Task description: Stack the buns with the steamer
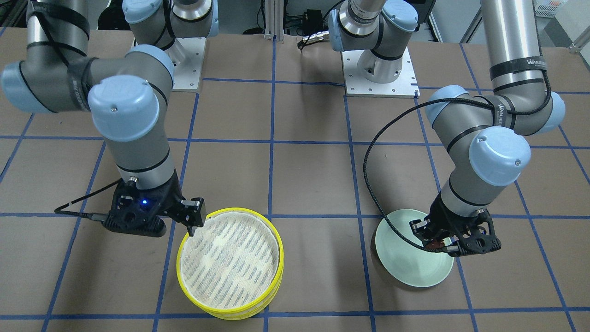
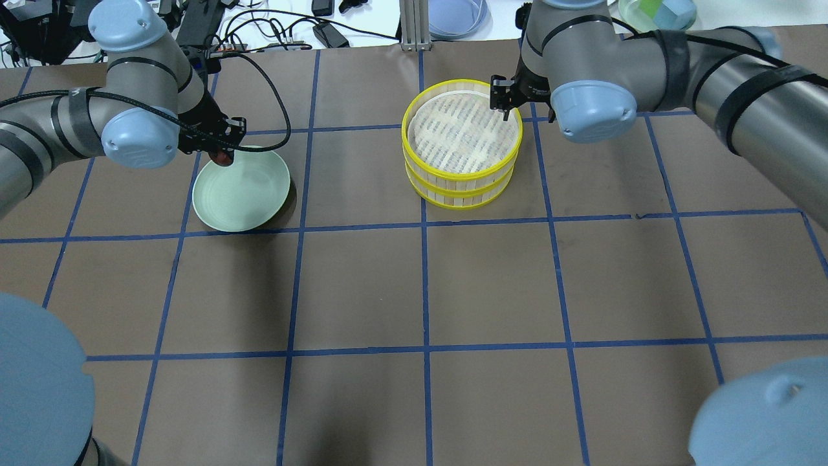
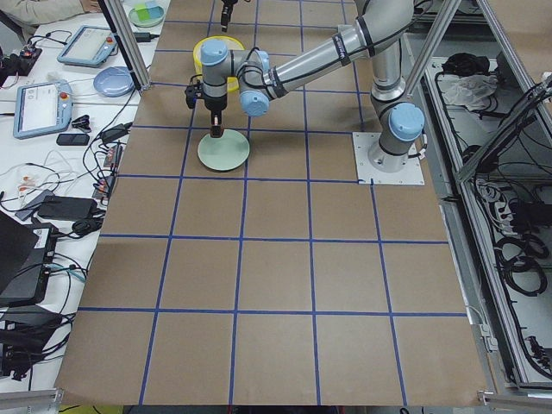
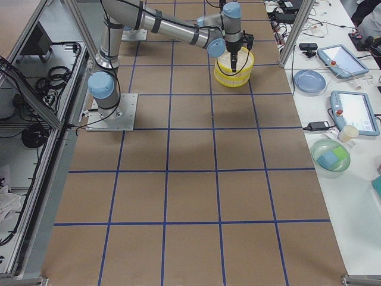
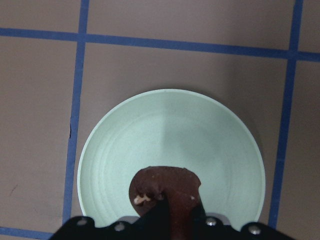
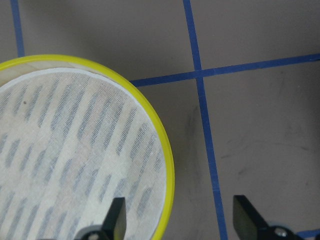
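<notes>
The left gripper (image 1: 435, 240) is closed on the dark reddish-brown bun (image 5: 165, 186), which is pinched between its fingers and sticks out below them. It hangs over the left part of the pale green plate (image 2: 249, 197), apparently lifted a little off the surface. The plate sits on the far left of the brown table (image 2: 414, 291). The steamer (image 2: 460, 175) stands at the far side just right of centre, its two yellow-rimmed trays stacked one on the other, with the striped cloth liner (image 6: 65, 150) of the upper tray showing. The right gripper (image 6: 180, 215) is at the steamer's far right edge with its jaws spread wide and holding nothing, one finger over the liner and the other outside the rim above the table
</notes>
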